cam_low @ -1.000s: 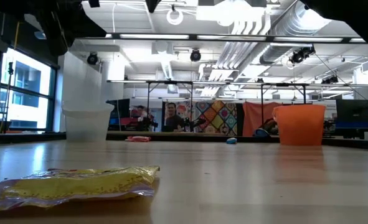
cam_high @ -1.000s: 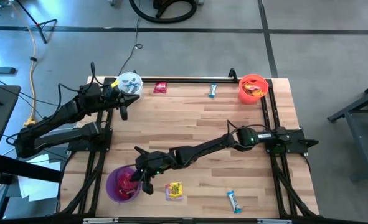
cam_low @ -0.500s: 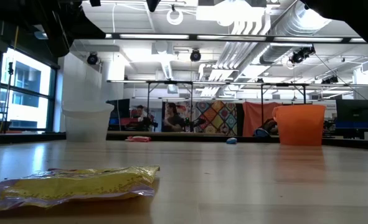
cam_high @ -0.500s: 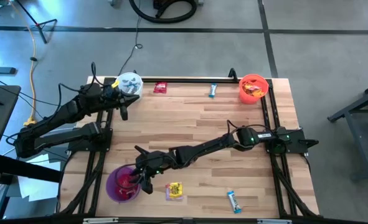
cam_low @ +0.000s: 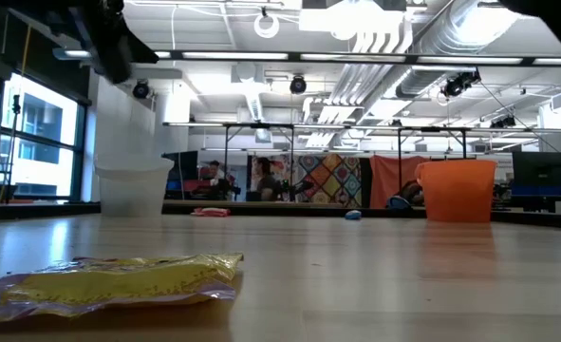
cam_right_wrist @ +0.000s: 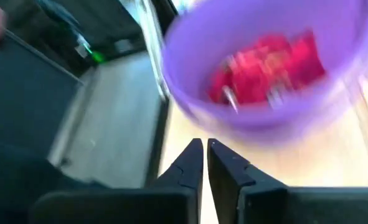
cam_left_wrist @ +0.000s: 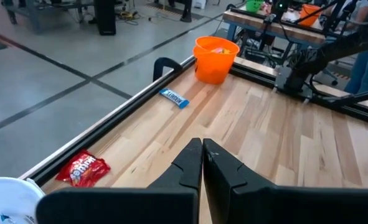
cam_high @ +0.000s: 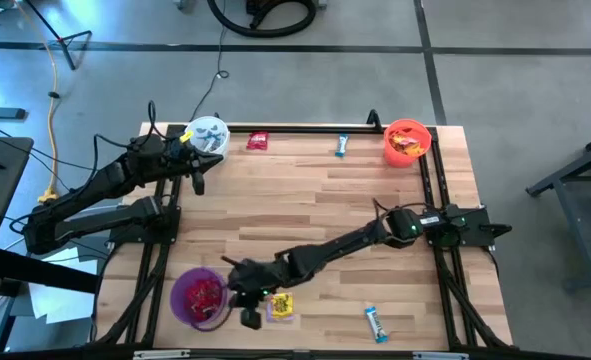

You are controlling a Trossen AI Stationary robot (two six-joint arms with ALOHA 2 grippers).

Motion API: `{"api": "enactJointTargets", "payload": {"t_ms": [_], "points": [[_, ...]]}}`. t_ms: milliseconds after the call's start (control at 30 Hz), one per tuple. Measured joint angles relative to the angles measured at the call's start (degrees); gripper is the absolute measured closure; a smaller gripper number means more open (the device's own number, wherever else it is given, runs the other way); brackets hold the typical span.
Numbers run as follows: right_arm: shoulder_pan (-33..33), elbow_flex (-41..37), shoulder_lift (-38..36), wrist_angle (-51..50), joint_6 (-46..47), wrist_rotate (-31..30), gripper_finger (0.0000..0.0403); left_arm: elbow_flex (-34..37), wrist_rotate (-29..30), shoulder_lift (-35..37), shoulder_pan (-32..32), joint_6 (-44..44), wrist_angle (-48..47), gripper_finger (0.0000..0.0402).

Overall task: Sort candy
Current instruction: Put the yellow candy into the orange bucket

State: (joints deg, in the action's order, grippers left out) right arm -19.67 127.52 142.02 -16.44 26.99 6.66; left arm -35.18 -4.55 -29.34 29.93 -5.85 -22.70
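The right gripper [cam_high: 247, 315] hangs empty with fingers together, between the purple bucket [cam_high: 199, 297] of red candy [cam_high: 206, 294] and a yellow candy [cam_high: 280, 306] just beside it. The left gripper [cam_left_wrist: 202, 151] sits closed beside the white bucket [cam_high: 209, 133].

purple bucket [cam_high: 197, 297] near edge | white bucket [cam_high: 209, 133], orange bucket [cam_high: 406, 142] far corners | wooden table [cam_high: 315, 210]

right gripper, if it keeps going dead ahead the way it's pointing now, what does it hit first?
Most likely the purple bucket: the right gripper, shut and empty, points at its wall, red candy inside. Depth is unclear; it may point slightly under the rim.
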Motion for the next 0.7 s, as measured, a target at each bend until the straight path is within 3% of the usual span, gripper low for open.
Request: {"api": "enactJointTargets", "payload": {"t_ms": [200, 400, 700], "points": [[-3.09, 0.02, -2.75, -18.21, 1.26, -4.68, 0.04, 0.0, -0.44, 0.02, -0.02, 0.53, -0.18, 0.0401], [-4.54, 0.02, -2.98, -35.25, 3.18, -1.3, 0.0402, 0.0, -0.44, 0.02, -0.02, 0.47, -0.22, 0.0401], [-2.83, 0.01, -2.77, -44.45, 10.25, -0.74, 0.038, 0.0, -1.1, 0.02, -0.02, -0.51, -0.18, 0.0401]]}}
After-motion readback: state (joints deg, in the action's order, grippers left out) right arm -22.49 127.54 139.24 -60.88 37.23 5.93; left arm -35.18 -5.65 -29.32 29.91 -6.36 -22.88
